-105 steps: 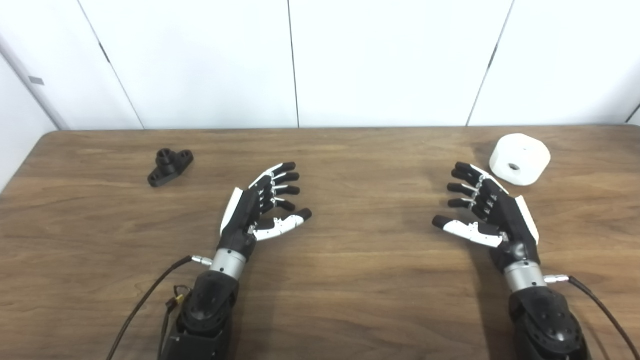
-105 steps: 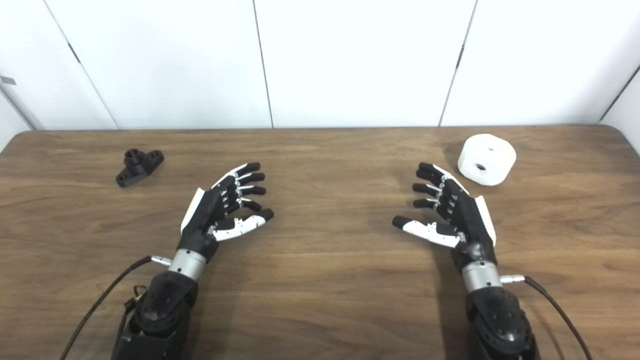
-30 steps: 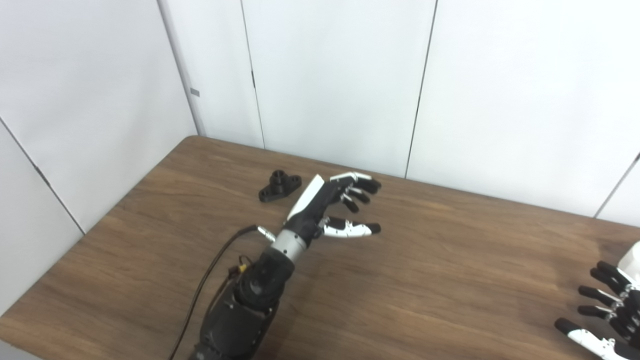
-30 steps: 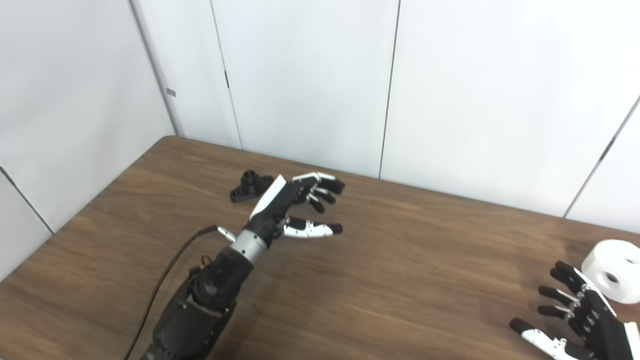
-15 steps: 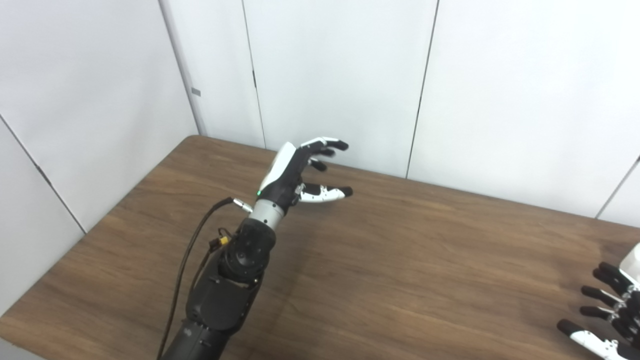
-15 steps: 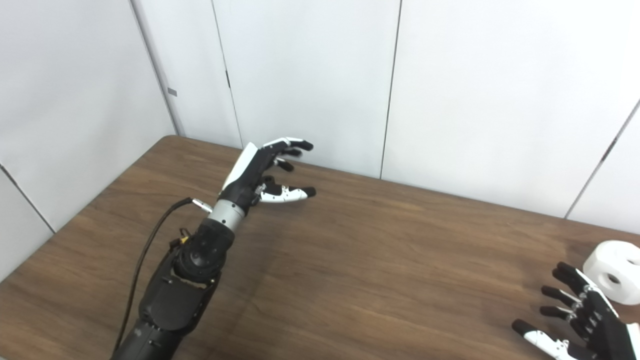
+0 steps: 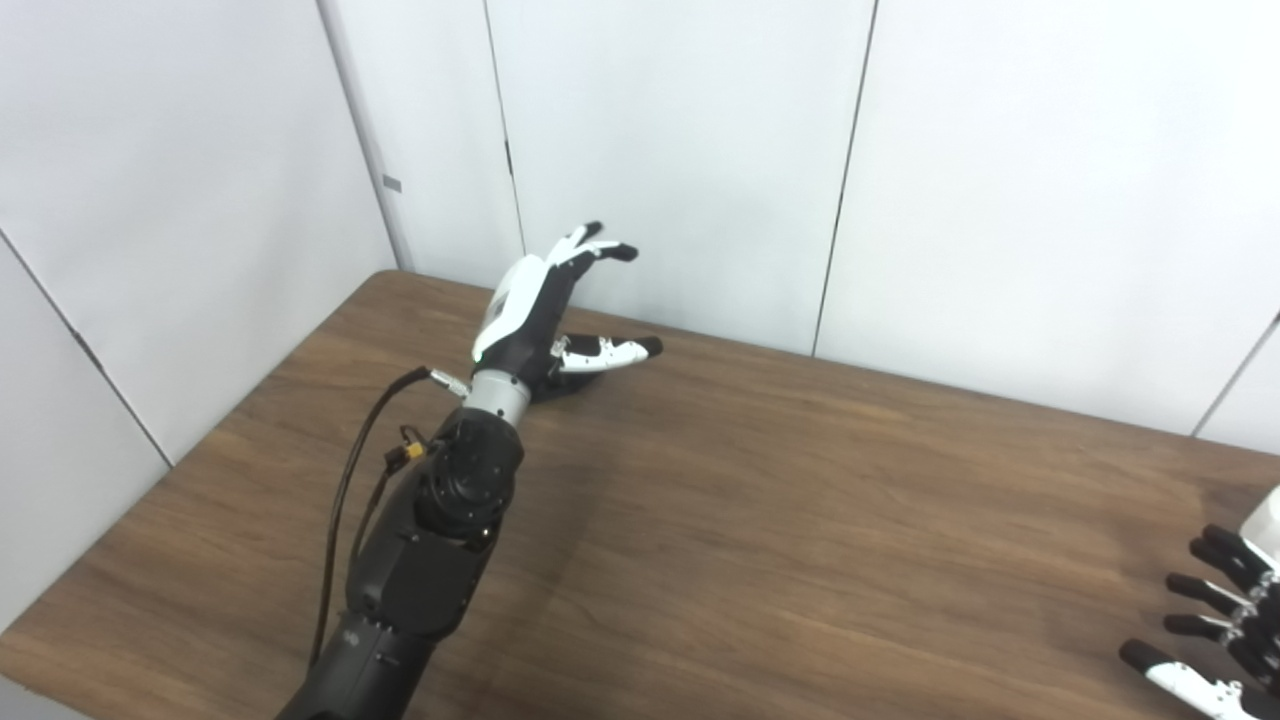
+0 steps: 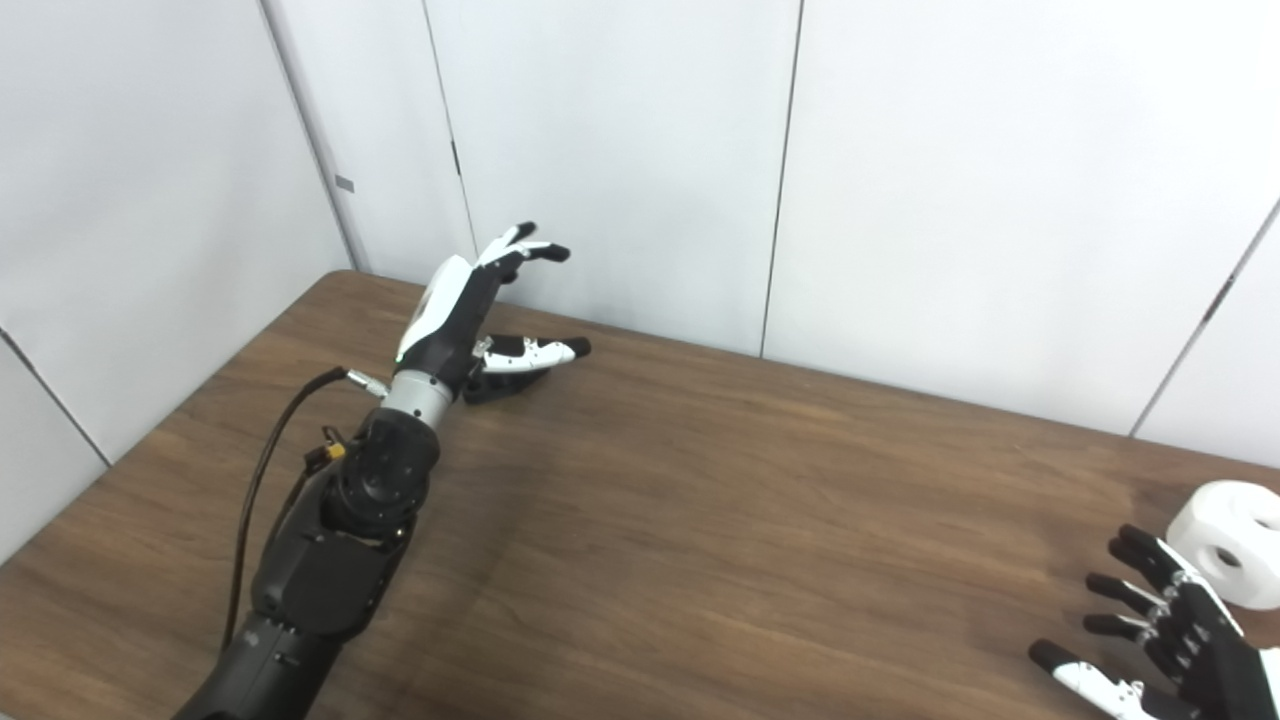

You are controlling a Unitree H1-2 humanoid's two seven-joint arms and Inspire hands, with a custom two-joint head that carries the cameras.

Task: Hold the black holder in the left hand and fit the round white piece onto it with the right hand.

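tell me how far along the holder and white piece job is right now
Nothing is assembled yet. The left hand is open above the black holder, which peeks out on the table under its thumb, not yet grasped. The right hand is open near the round white piece, fingers apart from it. Left to do: both grasps, then the fitting.

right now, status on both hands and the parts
Left hand open, raised above black holder, holder mostly hidden. Right hand open, beside round white piece, not touching. Nothing in the way.
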